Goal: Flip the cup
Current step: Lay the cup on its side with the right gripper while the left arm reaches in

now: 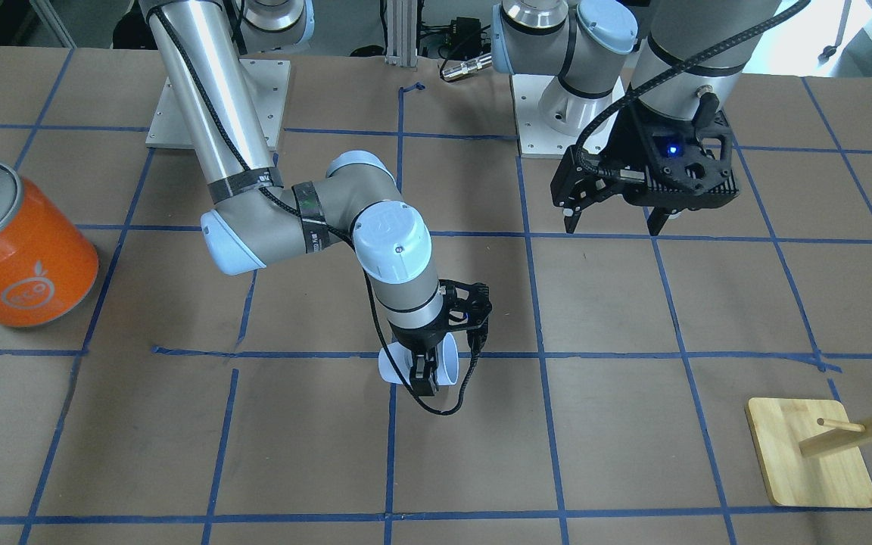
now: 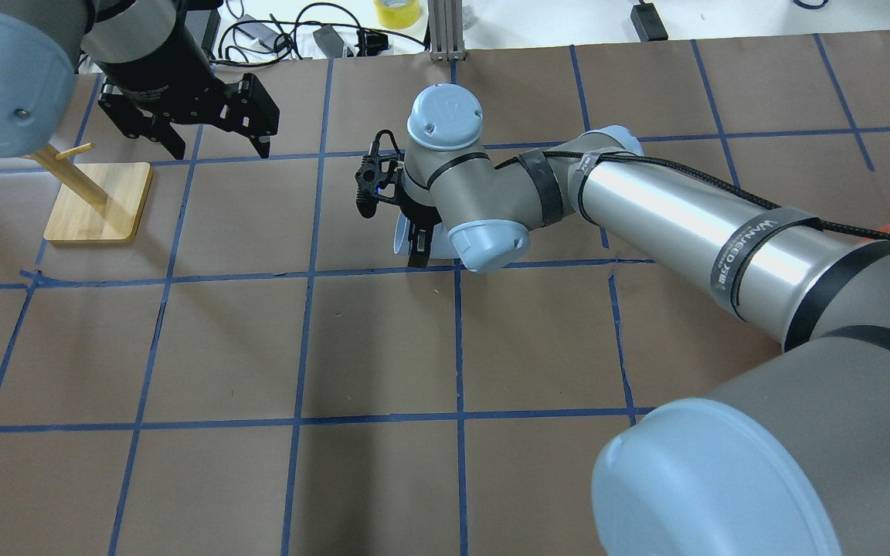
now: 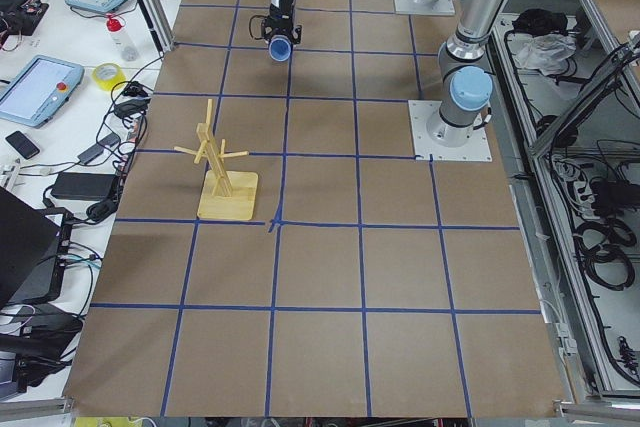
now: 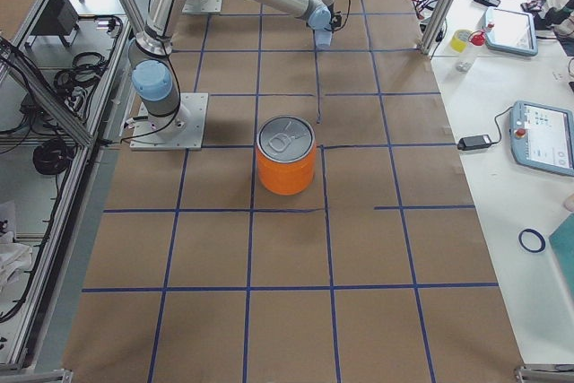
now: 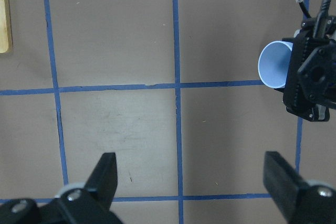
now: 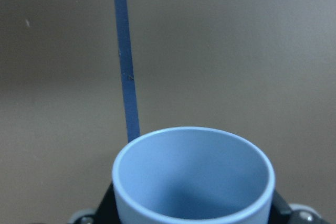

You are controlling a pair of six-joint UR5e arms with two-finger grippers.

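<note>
Cup (image 1: 393, 367) lay on its side in the right jaws, which were closed across its wall, fingers pointing down at the surface. You had it well apart from the wooden stand (image 1: 811, 454), on the side toward the orange can (image 1: 20, 250). Its long axis ran about level with the surface, mouth turned toward the stand and base away from it. By my reading, the flip hinged on a wrist turn by the right arm (image 2: 669, 224) to stand that axis upright. You could not tell from these views whether the cup cleared the surface. The left jaws hung spread wide and empty, much nearer the stand than the cup was, so the left arm (image 1: 678, 60) had no part yet.

A strap on the right arm carried lettering that began "WANEE"; the rest was unclear. The can bore a round fruit emblem, its wording too small to read.
</note>
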